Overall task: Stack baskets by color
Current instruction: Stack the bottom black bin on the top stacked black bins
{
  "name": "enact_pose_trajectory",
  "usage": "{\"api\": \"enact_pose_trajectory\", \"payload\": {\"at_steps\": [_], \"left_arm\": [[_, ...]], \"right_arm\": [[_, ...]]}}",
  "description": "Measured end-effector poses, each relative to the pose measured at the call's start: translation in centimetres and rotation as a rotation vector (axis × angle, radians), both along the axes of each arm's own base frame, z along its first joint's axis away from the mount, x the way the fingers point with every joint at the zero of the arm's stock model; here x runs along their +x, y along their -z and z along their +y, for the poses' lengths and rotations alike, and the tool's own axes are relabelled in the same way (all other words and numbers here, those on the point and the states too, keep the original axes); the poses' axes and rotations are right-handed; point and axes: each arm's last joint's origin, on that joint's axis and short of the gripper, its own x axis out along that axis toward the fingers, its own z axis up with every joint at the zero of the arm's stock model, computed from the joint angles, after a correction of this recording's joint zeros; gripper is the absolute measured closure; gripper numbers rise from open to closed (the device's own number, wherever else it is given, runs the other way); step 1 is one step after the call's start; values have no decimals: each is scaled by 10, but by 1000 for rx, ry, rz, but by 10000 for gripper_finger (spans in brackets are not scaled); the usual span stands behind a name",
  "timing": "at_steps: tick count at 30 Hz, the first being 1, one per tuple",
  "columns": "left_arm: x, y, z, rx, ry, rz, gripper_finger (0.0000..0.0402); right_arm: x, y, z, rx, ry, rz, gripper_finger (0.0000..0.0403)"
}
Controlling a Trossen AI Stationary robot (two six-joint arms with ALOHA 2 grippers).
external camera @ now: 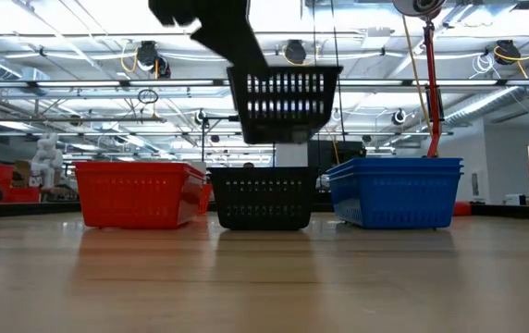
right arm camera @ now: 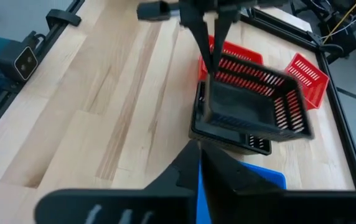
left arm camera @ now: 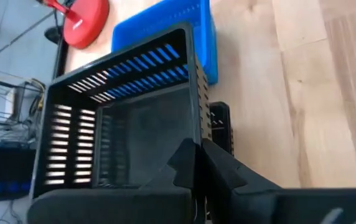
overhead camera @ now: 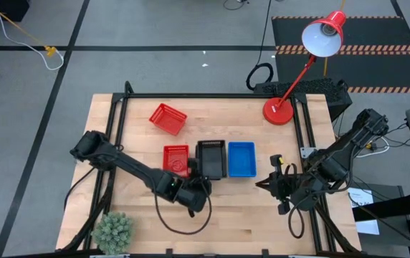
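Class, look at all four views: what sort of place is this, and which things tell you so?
Probably a robotics lab or industrial workshop: a wooden table framed with black rails, hazard-striped floor matting beside it, and exposed ceiling pipes and lights in the large open room behind.

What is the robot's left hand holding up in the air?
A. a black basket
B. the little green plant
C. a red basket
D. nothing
A: the left hand pinches the wall of a black basket that hangs above the black basket on the table.
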Motion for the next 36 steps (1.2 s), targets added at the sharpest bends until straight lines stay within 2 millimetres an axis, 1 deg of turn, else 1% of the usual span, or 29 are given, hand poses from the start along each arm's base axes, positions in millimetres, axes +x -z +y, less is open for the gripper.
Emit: {"api": "enact_pose_trajectory", "payload": {"at_steps": [2, 6, 9, 12, 15, 19, 27, 31, 36], "left_arm": [[1, 7, 5, -21, 4, 8, 394], [3, 20, 15, -36, 0, 18, 390], [1, 28, 19, -23, 6, 43, 384], [-1, 32, 20, -25, 10, 61, 392], [-2, 35, 20, -33, 19, 76, 394], [-2, 34, 21, -27, 26, 79, 381], [-2, 37, 21, -28, 26, 83, 376], [-8, 48, 25, -12, 19, 118, 346], [-9, 54, 28, -14, 6, 115, 284]], "right_arm": [[0, 0, 0, 2, 1, -1, 400], [0, 0, 0, 3, 1, -1, 401], [0, 0, 0, 4, 1, -1, 402], [0, 0, 0, 4, 1, -1, 402], [0, 0, 0, 4, 1, -1, 402], [0, 0, 0, 4, 1, -1, 402], [0, 0, 0, 4, 1, -1, 402], [0, 0, 0, 4, 1, -1, 402], [0, 0, 0, 4, 1, -1, 402]]}}
